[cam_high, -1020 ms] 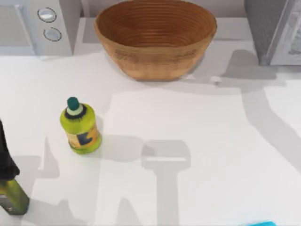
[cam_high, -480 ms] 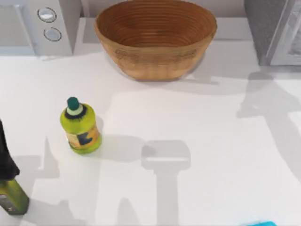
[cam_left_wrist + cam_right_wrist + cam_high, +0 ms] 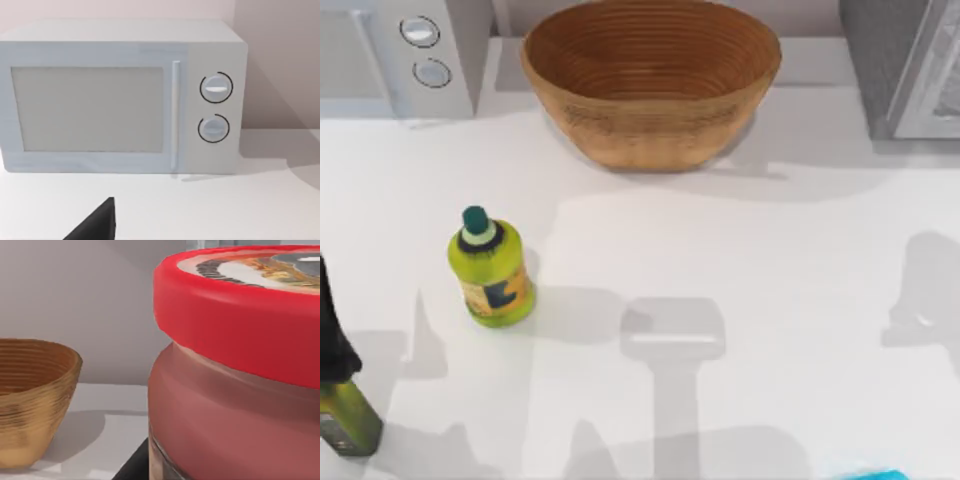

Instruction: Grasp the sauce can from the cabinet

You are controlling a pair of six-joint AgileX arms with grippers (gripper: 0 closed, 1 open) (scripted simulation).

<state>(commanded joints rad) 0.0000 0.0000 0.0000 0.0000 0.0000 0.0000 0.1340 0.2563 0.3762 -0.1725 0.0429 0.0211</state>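
Sauce can [image 3: 240, 365] hard up against the right wrist camera, at the right of that frame, red rim tilted across the top and reddish side below. Judged close enough to be within the right gripper [image 3: 134, 466], of which a dark sliver at the bottom edge; whether spread or pinching the can, cannot tell. Beyond it, at lower left of the same frame, the woven basket [image 3: 30, 400] on the white surface [image 3: 100, 425], suggesting the can is well off the cabinet floor and level with the basket's rim.

From above: basket at top centre, microwave [image 3: 400, 55] at upper left, grey cabinet [image 3: 900, 65] at upper right (the can's likely source). Yellow-green bottle [image 3: 492, 268] upright at left of centre, well apart from the work and best left alone. Olive bottle [image 3: 342, 395] at the lower left edge, its upper part behind the left gripper's dark tip.

Left gripper [image 3: 97, 222] parked facing the microwave, one dark tip at the bottom of its wrist frame; open or closed, cannot tell
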